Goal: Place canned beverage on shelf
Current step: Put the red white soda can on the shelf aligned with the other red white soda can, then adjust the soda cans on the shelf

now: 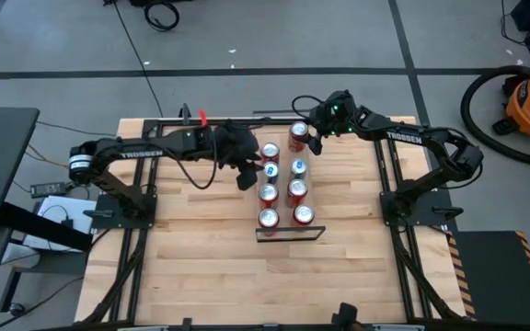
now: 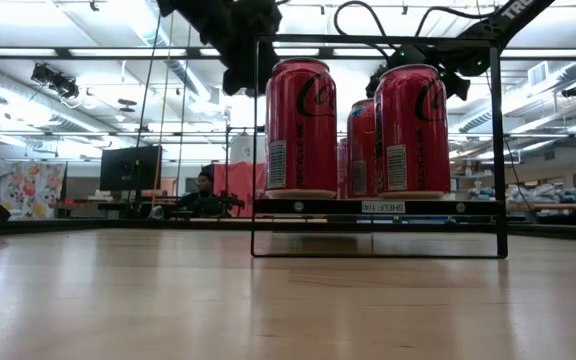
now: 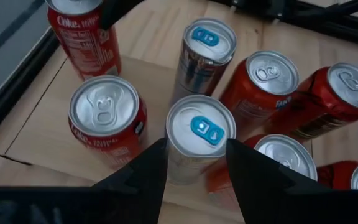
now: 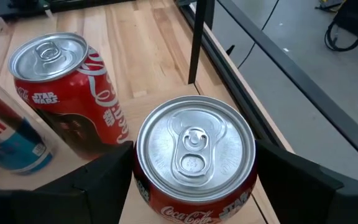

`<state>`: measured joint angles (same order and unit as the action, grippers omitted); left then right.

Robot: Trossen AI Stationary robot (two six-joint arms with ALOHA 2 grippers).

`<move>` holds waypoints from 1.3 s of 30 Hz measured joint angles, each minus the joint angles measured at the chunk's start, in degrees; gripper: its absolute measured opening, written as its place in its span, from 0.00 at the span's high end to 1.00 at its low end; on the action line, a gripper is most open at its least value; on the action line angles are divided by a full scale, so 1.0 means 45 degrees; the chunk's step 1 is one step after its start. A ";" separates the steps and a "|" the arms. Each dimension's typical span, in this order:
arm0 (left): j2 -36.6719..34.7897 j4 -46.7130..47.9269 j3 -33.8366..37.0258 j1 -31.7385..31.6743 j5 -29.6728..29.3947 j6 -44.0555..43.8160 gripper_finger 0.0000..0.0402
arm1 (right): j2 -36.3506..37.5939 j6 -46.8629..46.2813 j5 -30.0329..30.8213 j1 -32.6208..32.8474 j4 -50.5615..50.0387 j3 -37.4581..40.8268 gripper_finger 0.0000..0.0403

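Just short of a slim silver can with the left claw, fingers part closed and holding nothing. Standing in the left row of the shelf, second from the far end, with a red can just beside it and more cans close on the other side. Little room there: neighbours near on every side, only narrow gaps between.

Clenched on a red cola can with the right claw, one finger at each flank. Sitting at the shelf's far end, right row, near the black rail post and the board's outer edge. Cannot tell whether resting on the board or lifted off it. Another red can near it, apart.

Seen from the low camera, raised on a thin black frame above the desk, two rows of cans filling the board nearly to its long edges. Plenty of bare desk in front of the shelf and to both sides.
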<state>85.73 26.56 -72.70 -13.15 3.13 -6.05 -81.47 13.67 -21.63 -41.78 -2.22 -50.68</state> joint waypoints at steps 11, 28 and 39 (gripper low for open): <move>-0.0039 -0.0263 0.0231 -0.0880 0.1114 -0.0453 0.57 | 0.0000 -0.0054 0.0220 -0.0010 -0.0264 0.0000 0.16; -0.0097 0.0567 0.0226 -0.1707 0.0892 -0.0774 0.57 | 0.0545 -0.0908 0.0211 0.0020 0.0315 -0.0024 0.06; 0.0321 0.1310 0.0605 -0.2461 0.2076 0.2261 0.57 | 0.2323 -0.1477 0.0602 0.0159 0.0235 -0.0015 0.06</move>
<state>87.18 32.46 -69.98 -24.23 12.47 4.12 -71.02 7.03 -18.92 -41.07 -1.16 -50.74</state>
